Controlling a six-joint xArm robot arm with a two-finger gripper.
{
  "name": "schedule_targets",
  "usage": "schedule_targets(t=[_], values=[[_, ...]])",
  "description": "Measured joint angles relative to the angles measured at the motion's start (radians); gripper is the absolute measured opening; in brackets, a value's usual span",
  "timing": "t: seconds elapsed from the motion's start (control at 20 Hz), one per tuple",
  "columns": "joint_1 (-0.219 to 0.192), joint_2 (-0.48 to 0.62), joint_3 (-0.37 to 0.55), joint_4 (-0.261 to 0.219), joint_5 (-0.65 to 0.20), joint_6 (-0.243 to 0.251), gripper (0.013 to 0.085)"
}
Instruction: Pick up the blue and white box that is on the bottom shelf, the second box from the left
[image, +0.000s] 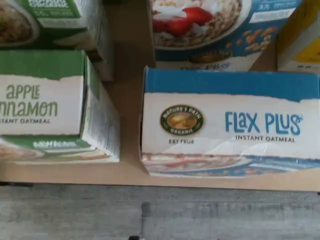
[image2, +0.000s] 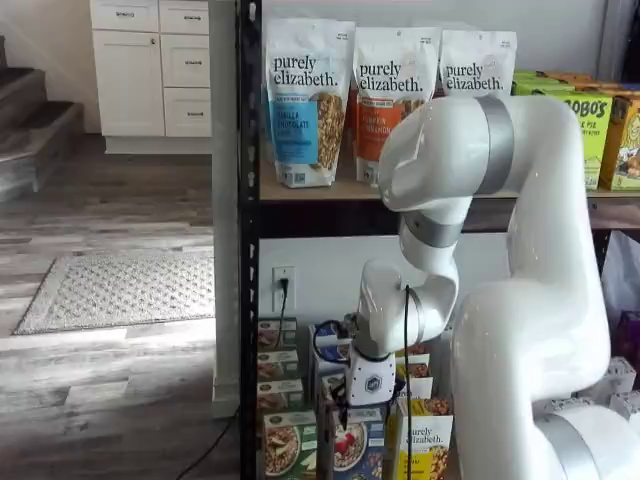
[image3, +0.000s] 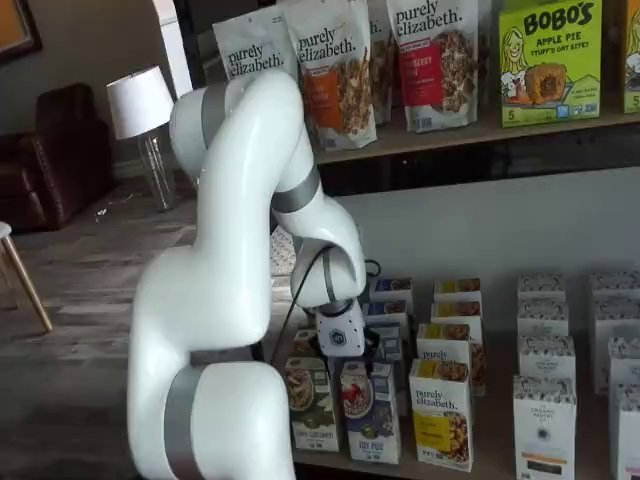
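Note:
The blue and white box (image: 230, 125) reads "Flax Plus" on its white top panel and stands at the front of the bottom shelf (image: 131, 172). In both shelf views it is the front box with a cereal bowl and red berries (image2: 358, 445) (image3: 368, 410). My gripper (image2: 362, 408) (image3: 345, 358) hangs just above this box, white body upright. Its black fingers are mostly hidden behind the body and the box top, but they are open. Another blue box (image: 210, 30) stands behind it.
A green-fronted box (image: 45, 105) (image2: 288, 445) stands close beside the blue one, a yellow-fronted box (image2: 425, 445) (image3: 442, 410) on its other side. More rows of boxes stand behind. Granola bags (image2: 305, 100) fill the tier above. The black rack post (image2: 248, 240) is near.

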Motion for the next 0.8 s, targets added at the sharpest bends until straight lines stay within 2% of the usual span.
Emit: schedule_targets(t=[0.3,0.8], values=[[-0.009,0.037,-0.034,0.007,-0.029,-0.016,0.085],[-0.016,0.074,-0.085,0.009,-0.018,-0.025,0.085]])
